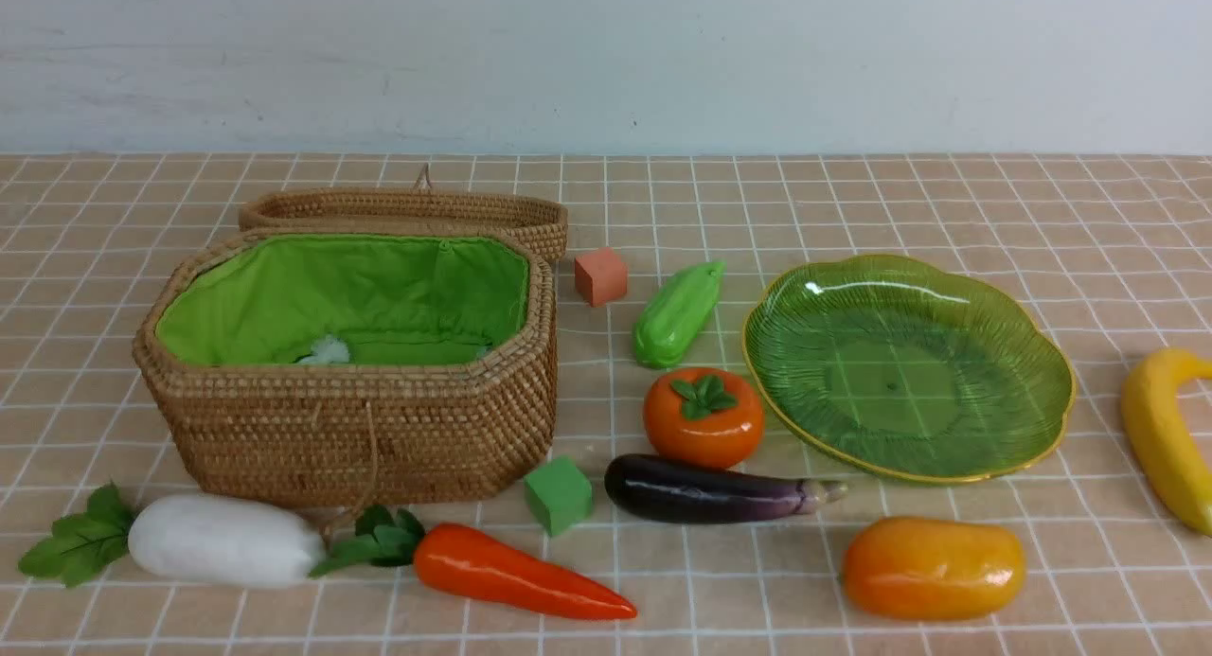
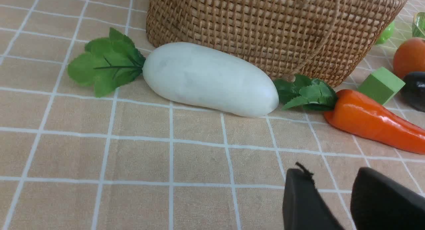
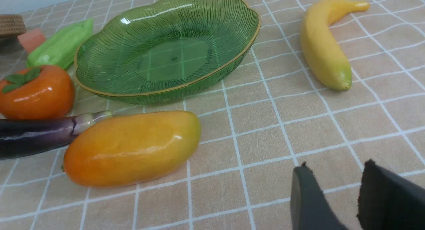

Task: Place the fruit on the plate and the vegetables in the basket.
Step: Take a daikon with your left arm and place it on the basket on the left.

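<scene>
The wicker basket [image 1: 360,429] stands open at the left, and the green plate [image 1: 909,367] lies bare at the right. On the cloth lie a white radish [image 1: 227,540], a carrot [image 1: 511,573], an eggplant [image 1: 705,488], a green gourd [image 1: 677,313], a persimmon [image 1: 703,417], a mango [image 1: 933,568] and a banana [image 1: 1163,434]. Neither arm shows in the front view. My left gripper [image 2: 332,173] hovers open and empty, short of the radish [image 2: 209,79] and carrot [image 2: 372,120]. My right gripper [image 3: 335,168] is open and empty, apart from the mango [image 3: 132,147] and banana [image 3: 323,44].
An orange cube [image 1: 600,275] sits by the basket's far right corner and a green cube [image 1: 559,494] by its near right corner. The woven lid [image 1: 407,211] lies folded back behind the basket. A pale wall closes off the table's far side.
</scene>
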Robot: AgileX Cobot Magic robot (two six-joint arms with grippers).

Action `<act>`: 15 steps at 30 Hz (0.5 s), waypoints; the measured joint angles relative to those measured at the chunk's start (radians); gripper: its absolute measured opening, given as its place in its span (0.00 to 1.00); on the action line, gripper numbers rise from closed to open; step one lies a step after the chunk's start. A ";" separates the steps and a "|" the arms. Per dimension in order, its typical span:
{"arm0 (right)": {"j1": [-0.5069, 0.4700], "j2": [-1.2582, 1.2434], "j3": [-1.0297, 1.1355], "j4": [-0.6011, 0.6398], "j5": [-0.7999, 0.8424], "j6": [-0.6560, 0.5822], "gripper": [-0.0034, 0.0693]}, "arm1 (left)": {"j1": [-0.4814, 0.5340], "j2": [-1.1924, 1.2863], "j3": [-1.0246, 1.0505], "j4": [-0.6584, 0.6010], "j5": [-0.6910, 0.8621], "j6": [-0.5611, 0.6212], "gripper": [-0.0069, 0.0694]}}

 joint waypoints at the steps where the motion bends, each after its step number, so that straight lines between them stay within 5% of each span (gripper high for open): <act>1: 0.000 0.000 0.000 0.000 0.000 0.000 0.38 | 0.000 0.000 0.000 0.000 0.000 0.000 0.38; 15: 0.000 0.000 0.000 -0.001 0.000 0.000 0.38 | 0.000 0.000 0.000 0.000 0.000 0.000 0.39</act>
